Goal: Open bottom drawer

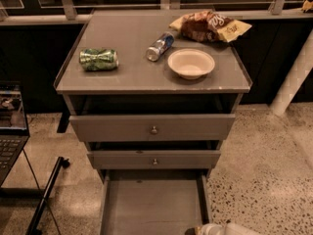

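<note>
pincer (198, 230): at the very bottom edge of the view, only its pale tip and a bit of white arm showing; apart or together, cannot tell.
bottom drawer (151, 202): just left of and above the pincer, pulled far out, plain grey inside; the pincer sits by its front right corner.
middle drawer (127, 159): above the pincer, slightly out.
top drawer (117, 127): higher up, out a little further.
counter (122, 80): grey cabinet top, well above the pincer, carrying a green can (99, 59) up left, a lying bottle (160, 46), a pale bowl (191, 62) and snack bags (210, 26) furthest up.
floor (264, 170): speckled stone, open to the pincer's right.
edges: a laptop (9, 131) and black stand legs (46, 195) far left; a white pole (293, 82) up right.
</note>
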`<act>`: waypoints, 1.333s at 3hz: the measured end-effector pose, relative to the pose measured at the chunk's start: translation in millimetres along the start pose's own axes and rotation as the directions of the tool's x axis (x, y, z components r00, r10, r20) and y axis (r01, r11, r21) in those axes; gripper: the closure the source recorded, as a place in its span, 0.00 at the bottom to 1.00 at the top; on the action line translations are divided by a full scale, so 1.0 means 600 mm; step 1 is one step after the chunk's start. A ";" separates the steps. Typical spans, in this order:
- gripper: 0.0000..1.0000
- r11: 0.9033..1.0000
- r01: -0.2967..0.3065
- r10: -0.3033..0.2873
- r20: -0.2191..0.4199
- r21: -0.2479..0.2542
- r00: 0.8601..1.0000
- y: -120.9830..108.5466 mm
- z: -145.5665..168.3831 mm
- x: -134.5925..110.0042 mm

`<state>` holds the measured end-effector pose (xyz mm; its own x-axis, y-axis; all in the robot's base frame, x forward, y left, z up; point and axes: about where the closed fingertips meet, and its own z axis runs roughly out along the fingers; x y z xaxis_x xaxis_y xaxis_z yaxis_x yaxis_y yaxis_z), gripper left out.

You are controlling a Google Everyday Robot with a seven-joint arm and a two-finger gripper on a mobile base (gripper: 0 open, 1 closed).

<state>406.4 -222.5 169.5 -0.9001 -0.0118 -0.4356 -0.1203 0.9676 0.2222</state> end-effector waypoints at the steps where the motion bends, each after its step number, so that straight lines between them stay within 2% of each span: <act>1: 0.59 1.000 0.000 0.000 0.000 0.000 1.000 0.000 0.000 0.000; 2: 0.36 1.000 0.000 0.000 0.000 0.000 1.000 0.000 0.000 0.000; 3: 0.12 1.000 -0.004 0.004 0.041 0.005 0.999 -0.005 -0.007 -0.013; 4: 0.00 0.999 0.016 -0.022 0.126 0.050 0.992 -0.006 -0.047 -0.044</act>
<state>418.8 -233.0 204.9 -0.8370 -0.0010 -0.5471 -0.1133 0.9786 0.1716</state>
